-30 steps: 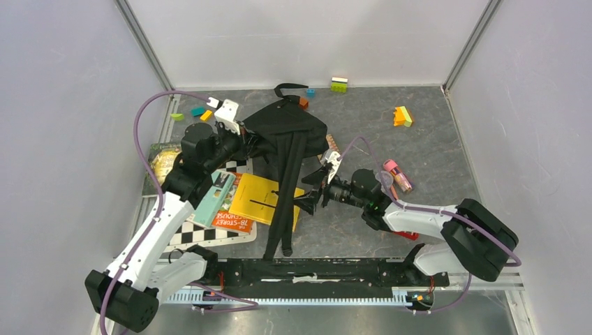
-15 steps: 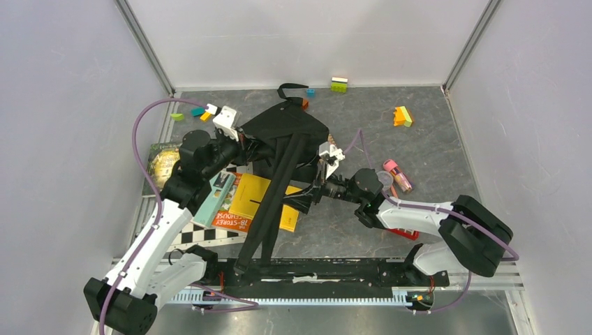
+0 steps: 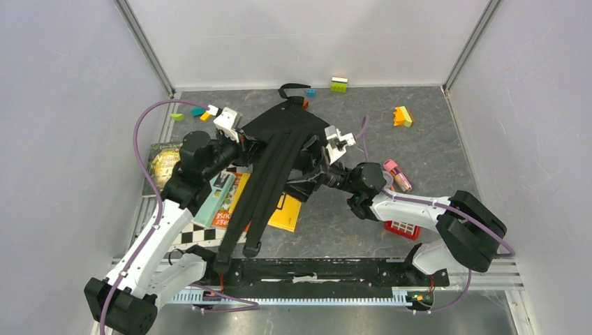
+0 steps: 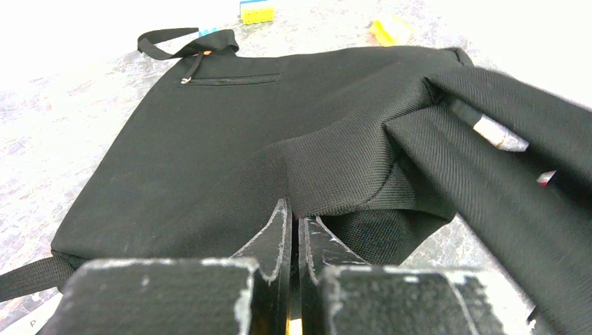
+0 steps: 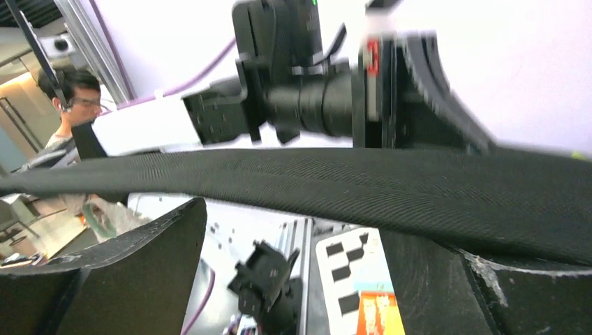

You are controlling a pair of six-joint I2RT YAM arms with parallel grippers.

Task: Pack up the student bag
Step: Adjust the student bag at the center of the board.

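The student bag (image 3: 286, 129) is a large black backpack mid-table, its near part held up off the table by my left gripper, its two long straps (image 3: 258, 195) running down-left toward the near rail. My left gripper (image 3: 246, 145) is at the bag's left edge. In the left wrist view this gripper (image 4: 294, 213) is shut on a fold of the bag's fabric (image 4: 230, 132). My right gripper (image 3: 307, 167) sits at the bag's near right side, under the straps. Seen from the right wrist, its fingers (image 5: 139, 258) stand wide apart and a strap (image 5: 349, 188) lies across their tips, not pinched.
Partly under the straps lie a yellow book (image 3: 287, 213), an orange book (image 3: 227, 220), a teal case (image 3: 216, 195) and a checkered board (image 3: 183, 234). A green book (image 3: 162, 159) is at the left edge. A pink marker (image 3: 396, 174), a red item (image 3: 402, 228) and toy blocks (image 3: 402, 116) lie right.
My right gripper has moved up and left toward the bag, carrying the straps with it. The strap ends have swung leftward across the books. The left gripper keeps its hold.
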